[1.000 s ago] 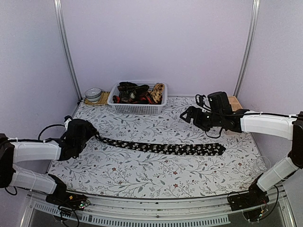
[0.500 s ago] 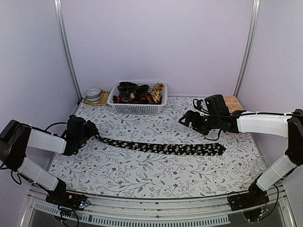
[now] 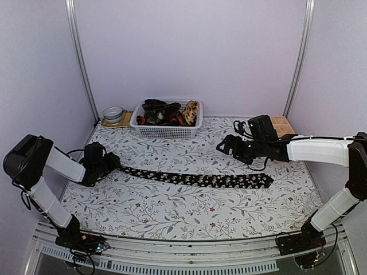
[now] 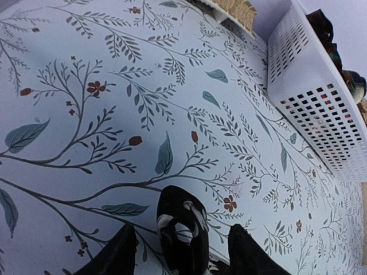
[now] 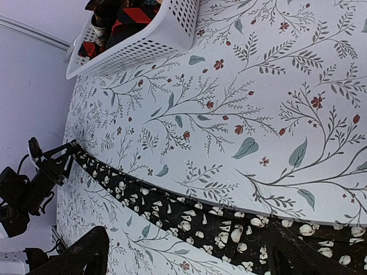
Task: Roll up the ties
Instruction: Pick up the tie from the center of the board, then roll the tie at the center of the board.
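A black tie (image 3: pixel 195 179) with pale flower specks lies stretched flat across the floral table, narrow end to the left. My left gripper (image 3: pixel 110 162) sits low at that narrow end. In the left wrist view the tie's tip (image 4: pixel 184 220) lies between the dark fingers (image 4: pixel 121 253) with a gap on each side, so the gripper (image 4: pixel 183 232) is open around it. My right gripper (image 3: pixel 225 144) hovers open above and behind the wide end. In the right wrist view the tie (image 5: pixel 189 215) runs under that gripper (image 5: pixel 189 235). More ties (image 3: pixel 163 112) fill the basket.
A white perforated basket (image 3: pixel 166 133) stands at the back centre, seen also in the left wrist view (image 4: pixel 321 114) and the right wrist view (image 5: pixel 155 40). A stack of bowls on a woven mat sits at the back left. A wooden box (image 3: pixel 282 122) is at the back right.
The left arm has folded back and down, bringing its gripper lower at the tie's narrow end with the jaws narrower. The right gripper has barely moved. The tie lies as before.
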